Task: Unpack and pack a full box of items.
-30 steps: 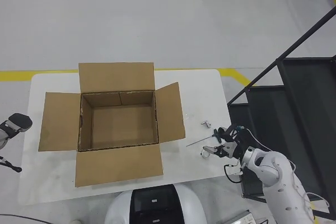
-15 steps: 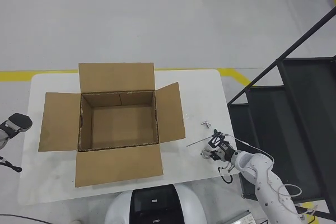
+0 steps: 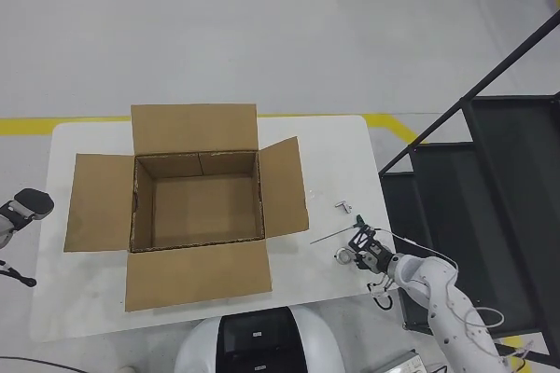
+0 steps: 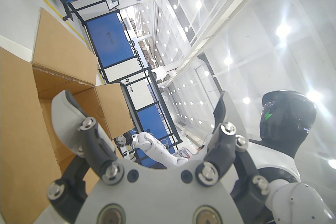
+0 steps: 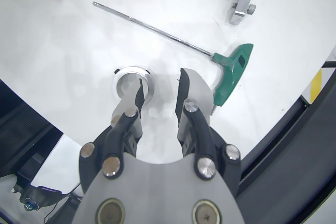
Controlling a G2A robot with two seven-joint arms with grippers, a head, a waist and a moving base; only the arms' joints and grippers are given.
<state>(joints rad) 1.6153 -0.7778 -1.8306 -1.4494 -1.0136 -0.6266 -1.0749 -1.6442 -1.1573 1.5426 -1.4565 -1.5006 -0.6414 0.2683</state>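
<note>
Top view: the white desk carries a large cardboard box with all four flaps folded out and a bare floor inside. Three small tools lie well away from it, by the right fingers. With the box emptied, I judge the unpacking done and the packing just starting, with the first pick under way.

The right gripper hangs low over the desk with its fingers parted and nothing grasped. One finger has its tip over the bore of a metal ring; the other stands outside the ring, so part of the ring's wall sits between them. A green T-handled hex key lies just beside that outer finger, its shaft running away in front of the fingertips. A small metal bracket rests farther out, beyond the key's handle.

The left gripper is off the left side of the box, fingers spread and empty, pointing upward.

The next move likely calls for closing on the ring wall, a straight lift, then a carry over the near flap into the box.

Room is tight behind the right fingers, where the desk's edge and a dark frame run close. The key's handle could be nudged. Toward the box the desk is open.
</note>
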